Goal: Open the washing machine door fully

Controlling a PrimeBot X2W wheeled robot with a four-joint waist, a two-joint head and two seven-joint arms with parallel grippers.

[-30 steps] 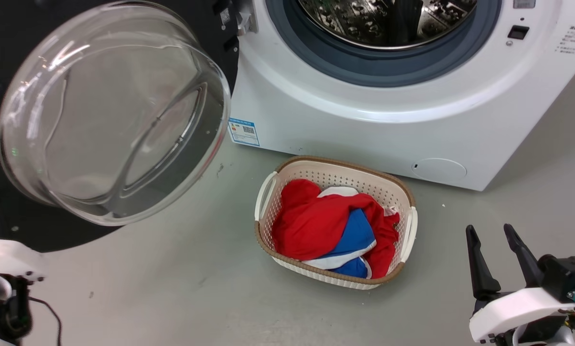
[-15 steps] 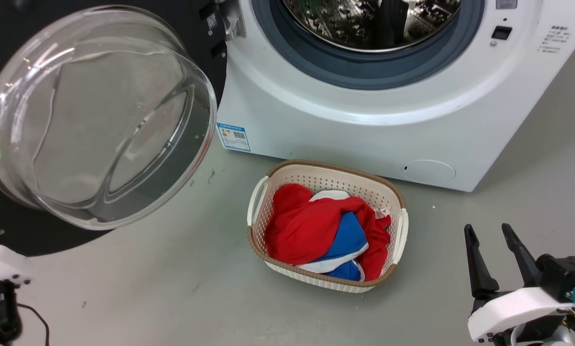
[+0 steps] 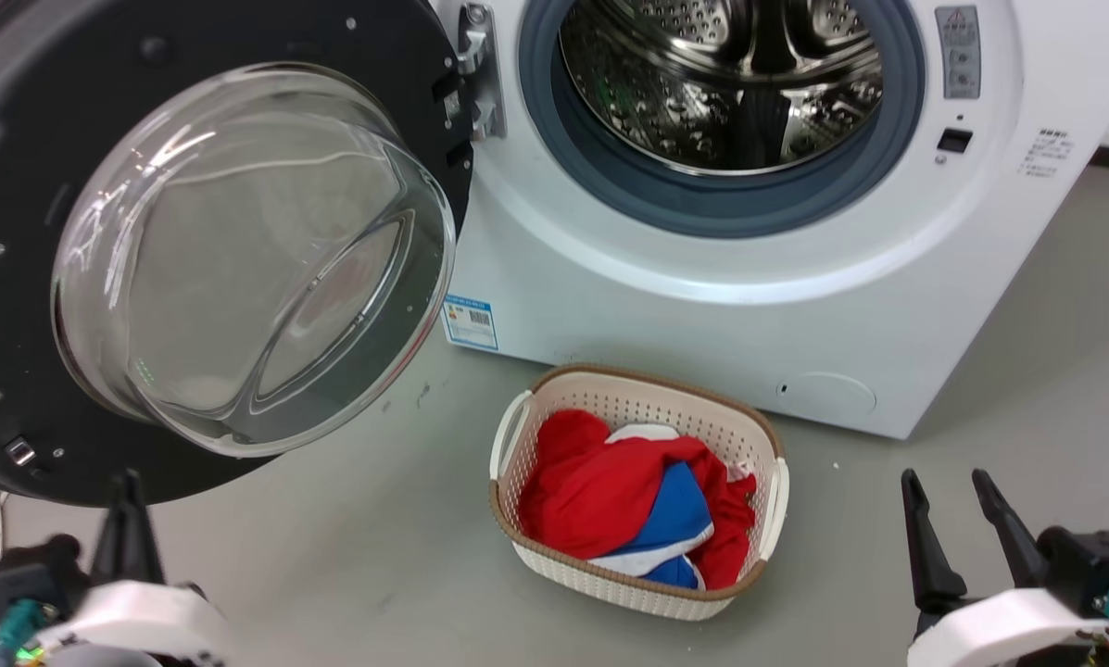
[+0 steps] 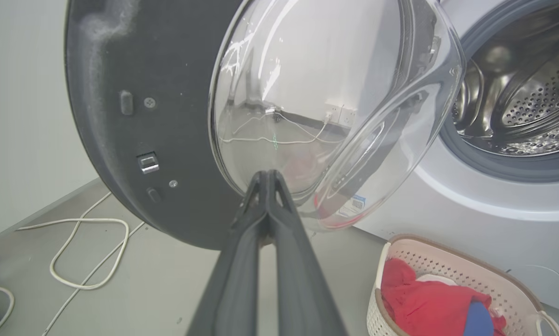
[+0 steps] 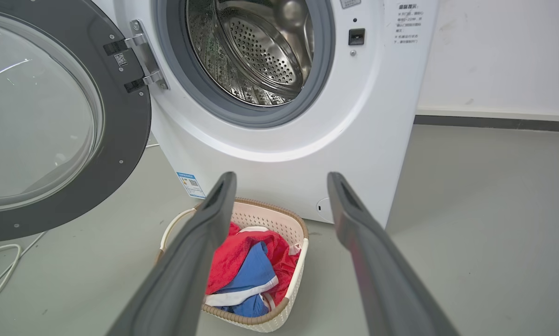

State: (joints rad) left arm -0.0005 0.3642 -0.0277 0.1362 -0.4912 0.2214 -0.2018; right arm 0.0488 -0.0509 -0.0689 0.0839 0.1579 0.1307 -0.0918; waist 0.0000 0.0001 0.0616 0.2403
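**Head view.** The washing machine point(image 3: 702, 306) fills 12 to 2 o'clock, with its steel drum point(image 3: 730, 83) exposed. The washing machine door point(image 3: 239, 259) hangs from its hinge point(image 3: 480, 83) at 9 to 11 o'clock, swung wide, glass bowl facing the camera. A laundry basket point(image 3: 778, 500) sits on the floor at 6 o'clock, just clear of the machine's front, with red and blue clothes point(image 3: 610, 482) inside. Left gripper point(image 3: 131, 500) at 7 o'clock, below the door's rim, fingers pressed together. Right gripper point(image 3: 943, 482) at 5 o'clock, fingers spread, empty, well apart from everything. It is likely parked out of the way.

**Left wrist view.** The closed fingertips point at the bowl's lower edge at 12 o'clock. Touching or just short, cannot tell. Shut fingers probably serve as one stiff prod for pushing the door outward. A white cable point(image 4: 88, 261) loops on the floor at 8 o'clock, beneath the door.

**Right wrist view.** The basket lies between the spread fingers at 6 o'clock. Door at 9 o'clock, opening unobstructed at 12. The door looks near its full swing, with perhaps a last nudge left.
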